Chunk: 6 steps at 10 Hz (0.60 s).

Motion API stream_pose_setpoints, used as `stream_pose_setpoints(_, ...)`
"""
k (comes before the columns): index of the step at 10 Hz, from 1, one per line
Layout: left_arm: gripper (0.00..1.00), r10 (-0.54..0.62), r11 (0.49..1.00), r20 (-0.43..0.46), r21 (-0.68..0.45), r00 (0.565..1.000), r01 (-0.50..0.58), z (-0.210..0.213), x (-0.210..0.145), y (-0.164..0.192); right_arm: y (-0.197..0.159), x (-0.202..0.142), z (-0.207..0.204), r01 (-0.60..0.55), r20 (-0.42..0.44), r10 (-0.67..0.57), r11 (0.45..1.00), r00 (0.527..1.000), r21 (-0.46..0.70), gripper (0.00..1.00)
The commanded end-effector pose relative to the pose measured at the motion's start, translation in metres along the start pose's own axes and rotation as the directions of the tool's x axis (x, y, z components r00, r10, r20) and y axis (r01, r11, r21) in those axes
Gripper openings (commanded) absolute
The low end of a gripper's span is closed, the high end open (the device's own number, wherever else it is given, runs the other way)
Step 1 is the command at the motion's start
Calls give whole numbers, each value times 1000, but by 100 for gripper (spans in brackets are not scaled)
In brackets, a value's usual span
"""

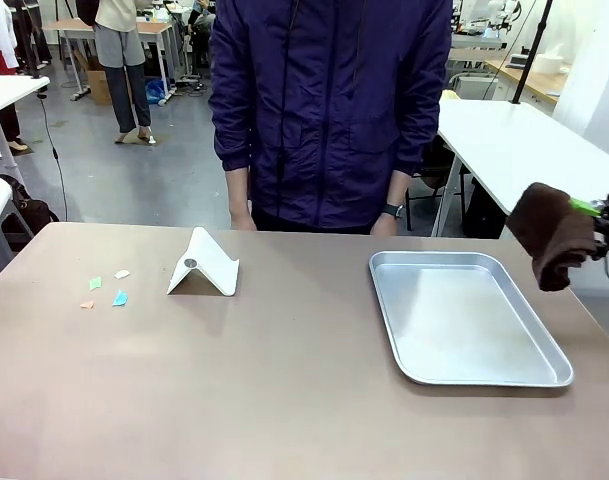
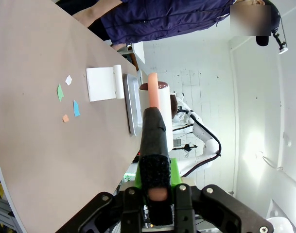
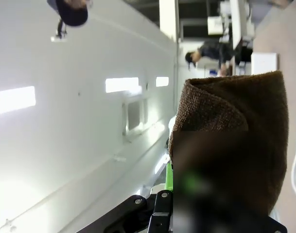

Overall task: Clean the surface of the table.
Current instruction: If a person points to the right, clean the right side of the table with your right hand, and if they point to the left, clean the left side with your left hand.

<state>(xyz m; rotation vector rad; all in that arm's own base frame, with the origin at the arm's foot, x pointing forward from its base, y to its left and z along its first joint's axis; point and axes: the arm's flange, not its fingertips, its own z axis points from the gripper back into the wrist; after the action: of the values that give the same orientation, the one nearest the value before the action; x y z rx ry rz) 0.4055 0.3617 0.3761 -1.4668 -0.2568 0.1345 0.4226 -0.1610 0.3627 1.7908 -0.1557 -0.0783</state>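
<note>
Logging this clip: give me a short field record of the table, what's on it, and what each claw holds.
table: brown top, person standing at the far side
debris: coloured paper scraps near the left end
other items: white folded stand left of centre; silver metal tray on the right
left claw: shut on a white cylindrical thing with a pinkish-orange handle
right claw: shut on a brown cloth, raised at the table's right edge

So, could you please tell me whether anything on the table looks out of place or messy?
Yes: a few small coloured paper scraps lie scattered on the table near its left end, left of the white folded stand. They look like loose litter. The metal tray sits flat and looks undamaged.
</note>
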Motion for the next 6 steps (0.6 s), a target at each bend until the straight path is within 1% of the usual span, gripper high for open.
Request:
stream_pose_setpoints(1, 0, -1, 1000, -5, 1, 1000, 1, 0, -4, -5, 3, -4, 33, -54, 112, 58, 998, 992, -36, 9)
stream_pose_setpoints(2, 0, -1, 1000, -5, 1, 1000, 1, 0, -4, -5, 1, -7, 46, -45, 174, 57, 997, 983, -68, 9)
stream_pose_setpoints(3, 0, -1, 1000, -5, 1, 1000, 1, 0, -4, -5, -1, -8, 50, -24, 210, 47, 994, 977, -108, 9)
stream_pose_setpoints(4, 0, -1, 1000, -5, 1, 1000, 1, 0, -4, -5, -5, -7, 45, -27, 209, 60, 987, 976, -156, 9)
stream_pose_setpoints(5, 0, -1, 1000, -5, 1, 1000, 1, 0, -4, -5, 1, -10, 61, -17, 172, 30, 997, 985, -76, 9)
stream_pose_setpoints(6, 0, -1, 1000, -5, 1, 1000, 1, 0, -4, -5, 1, -10, 61, -17, 172, 30, 997, 985, -76, 9)
